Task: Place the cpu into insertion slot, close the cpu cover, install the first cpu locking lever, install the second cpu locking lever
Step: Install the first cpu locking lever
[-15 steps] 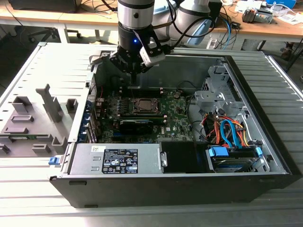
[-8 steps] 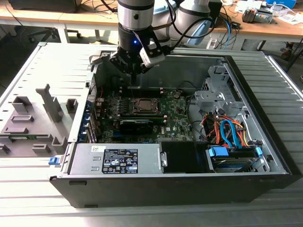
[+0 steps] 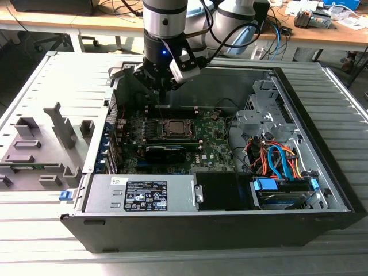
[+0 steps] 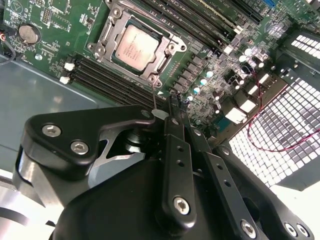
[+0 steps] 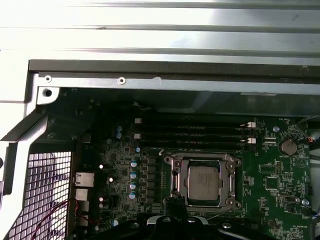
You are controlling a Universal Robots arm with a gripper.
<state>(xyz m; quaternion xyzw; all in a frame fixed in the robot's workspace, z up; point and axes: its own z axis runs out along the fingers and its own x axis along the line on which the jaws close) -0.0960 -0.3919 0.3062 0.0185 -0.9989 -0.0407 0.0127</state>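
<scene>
One silvery-grey square cpu (image 4: pixel 136 48) sits framed by the cpu cover (image 4: pixel 107 35), jaws clenched nearby.

The cpu (image 4: pixel 138 46) was a small flat square chip with a silvery-grey top. It lay level in the insertion slot (image 5: pixel 204 204), a dark square socket on the green board, its top facing up. The cpu cover (image 4: pixel 111 36), a thin silvery frame with a square window, lay flat around the chip, and the chip showed through that window. 1 thin wire locking lever (image 4: pixel 153 96) seemed to stick out from a corner of the frame, apparently not latched down.
</scene>
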